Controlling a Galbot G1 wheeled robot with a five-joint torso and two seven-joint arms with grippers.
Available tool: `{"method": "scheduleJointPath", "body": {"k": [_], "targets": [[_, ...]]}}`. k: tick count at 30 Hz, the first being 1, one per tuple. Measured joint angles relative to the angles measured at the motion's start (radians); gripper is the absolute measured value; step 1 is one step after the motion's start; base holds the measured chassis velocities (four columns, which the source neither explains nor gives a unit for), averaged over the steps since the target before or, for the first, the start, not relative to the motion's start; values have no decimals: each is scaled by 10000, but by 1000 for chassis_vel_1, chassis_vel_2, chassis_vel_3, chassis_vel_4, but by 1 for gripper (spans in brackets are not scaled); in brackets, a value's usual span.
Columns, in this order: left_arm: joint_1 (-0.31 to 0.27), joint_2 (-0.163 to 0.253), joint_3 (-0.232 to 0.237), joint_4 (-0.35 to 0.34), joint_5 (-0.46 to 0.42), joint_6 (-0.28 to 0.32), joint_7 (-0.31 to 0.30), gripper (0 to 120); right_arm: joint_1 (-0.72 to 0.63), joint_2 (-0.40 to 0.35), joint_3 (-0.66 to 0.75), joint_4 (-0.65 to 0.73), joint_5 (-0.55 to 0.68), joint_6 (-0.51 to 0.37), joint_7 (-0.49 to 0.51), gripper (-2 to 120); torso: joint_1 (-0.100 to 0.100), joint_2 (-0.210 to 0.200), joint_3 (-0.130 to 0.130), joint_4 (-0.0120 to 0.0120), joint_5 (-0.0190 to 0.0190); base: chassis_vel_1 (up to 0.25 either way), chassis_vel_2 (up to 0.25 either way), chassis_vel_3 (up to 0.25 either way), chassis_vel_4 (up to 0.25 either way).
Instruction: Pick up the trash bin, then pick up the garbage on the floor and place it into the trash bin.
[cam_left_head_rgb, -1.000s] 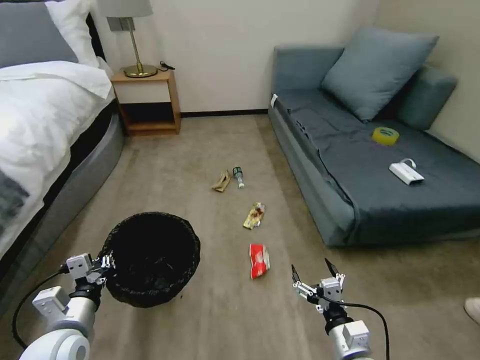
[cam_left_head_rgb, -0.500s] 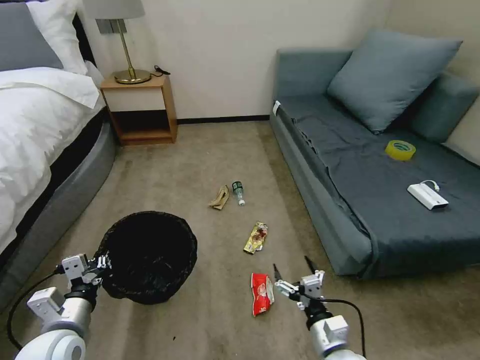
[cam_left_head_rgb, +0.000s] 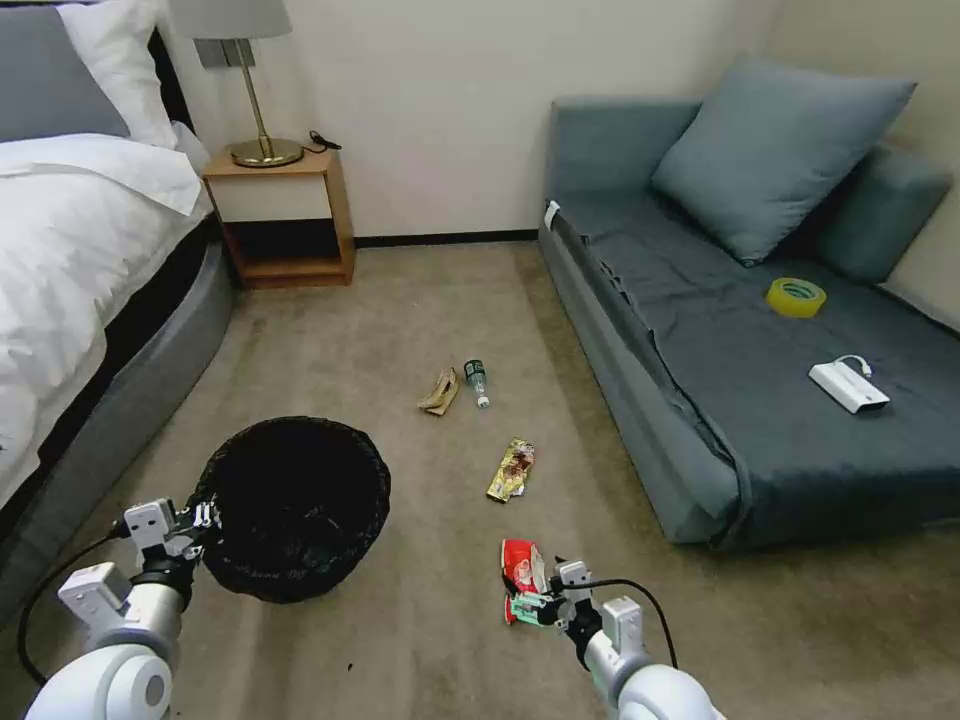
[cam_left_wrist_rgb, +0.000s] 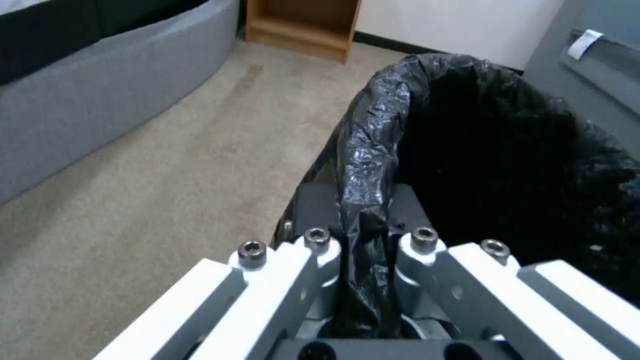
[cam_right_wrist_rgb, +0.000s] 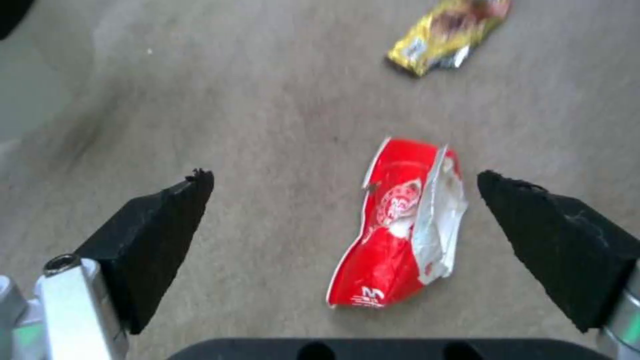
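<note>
Bin: trash bin (cam_left_head_rgb: 290, 505) sits low at the robot's left over the carpet, held by the left gripper (cam_left_wrist_rgb: 363, 235), whose jaws are pinched tight on a fold of the black liner at the rim.
Bin risk: the grip looks to be on plastic film as much as on the rim; I judge the liner could slip or tear and let the bin sag or drop.
Red packet: red-white snack packet (cam_right_wrist_rgb: 403, 225) lies flat on the floor, between the wide-open, empty jaws of the right gripper (cam_right_wrist_rgb: 347, 200) hanging above it.
Packet risk: flat and crinkly, it may slide or buckle out as the jaws close, or the tips may scrape carpet.
Remaining litter: gold-brown wrapper (cam_left_head_rgb: 511, 469), then small bottle (cam_left_head_rgb: 478, 381) and tan paper (cam_left_head_rgb: 440, 391), farther ahead on the floor.
Writing: a round white emblem and a white "M"-like mark on the red packet; nothing else legible.
</note>
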Motion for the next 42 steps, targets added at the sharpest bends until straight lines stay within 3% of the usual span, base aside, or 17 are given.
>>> {"method": "scheduleJointPath", "body": {"k": [6, 10, 14, 26, 30, 33, 36, 42], "targets": [[-61, 74, 17, 169, 20, -29, 44, 5, 1971, -83, -776, -1320, 2178, -1190, 46, 100, 0, 0, 1, 2, 0, 0, 0, 0, 0], [-99, 108, 25, 242, 34, -45, 68, 5, 2556, 31, -1035, -2055, 2752, -1664, 155, 100, 0, 0, 0, 2, 0, 0, 0, 0, 0], [-170, 153, 32, 318, 45, -48, 85, 5, 2894, 155, -1196, -2880, 2940, -2093, 89, 100, 0, 0, 1, 0, -1, 0, 0, 0, 0], [-197, 188, 118, 397, 167, -52, 152, 5, 3194, 714, -1240, -4055, 2621, -2091, -392, 99, 0, 0, 0, 0, 0, 0, 0, 0, 0], [-162, 173, 120, 401, 187, -75, 182, 5, 3241, 953, -1200, -4435, 2416, -2076, -531, 82, 0, 1, 1, 1, 0, 0, 0, 0, 0], [-149, 171, 121, 401, 190, -79, 187, 5, 3244, 977, -1200, -4510, 2363, -2076, -579, 79, -1, 1, 1, 1, 0, 0, 0, 0, 0], [-86, 155, 131, 400, 213, -122, 226, 5, 3246, 1104, -1221, -4847, 2137, -1981, -727, 54, -1, 1, 0, 0, -1, 0, 0, 0, 0], [-53, 123, 170, 395, 239, -159, 252, 5, 3242, 1189, -1202, -4975, 2036, -1841, -751, 35, -1, 1, 0, 0, -1, 0, 0, 0, 0]]}}
